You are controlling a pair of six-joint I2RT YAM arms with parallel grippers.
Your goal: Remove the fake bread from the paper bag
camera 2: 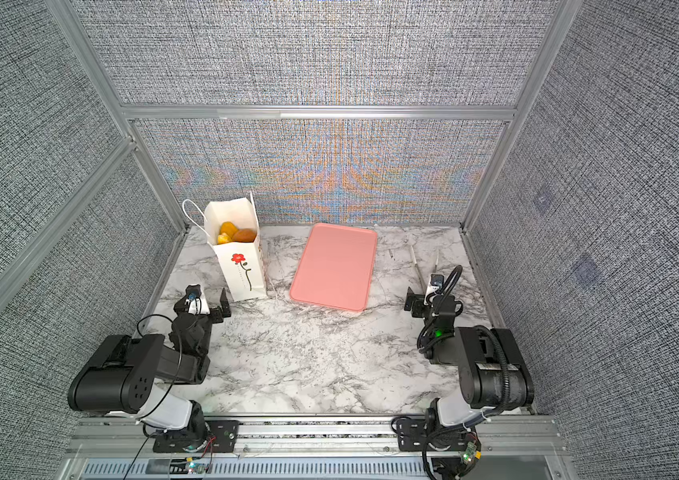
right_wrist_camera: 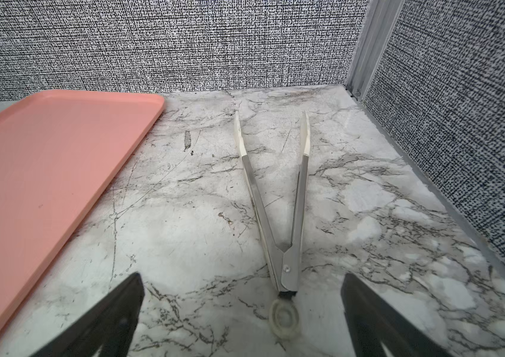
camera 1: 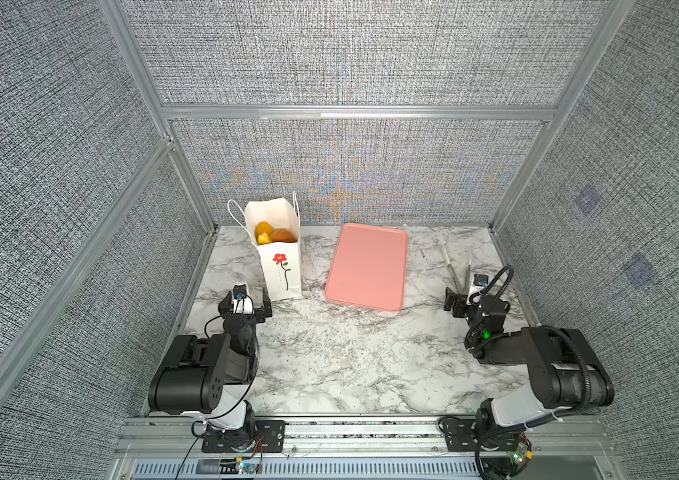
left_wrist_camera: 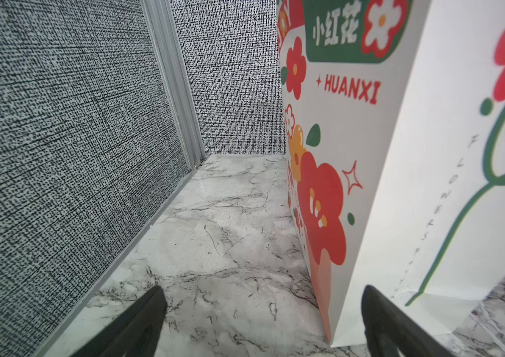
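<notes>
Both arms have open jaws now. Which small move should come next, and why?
Probably the right gripper should ease forward and close on the tongs near their hinge. The hinge end lies just ahead, between its open jaws, and the bread sits low inside the upright bag, whose narrow mouth looks tight for a gripper alone.

Black-and-white arms [camera 1: 188, 374], looped cables [camera 1: 582, 363] (green LED [camera 1: 486, 333])

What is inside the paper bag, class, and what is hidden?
A few golden-brown bread pieces show in the open paper bag. Anything deeper is hidden by its walls.
</notes>
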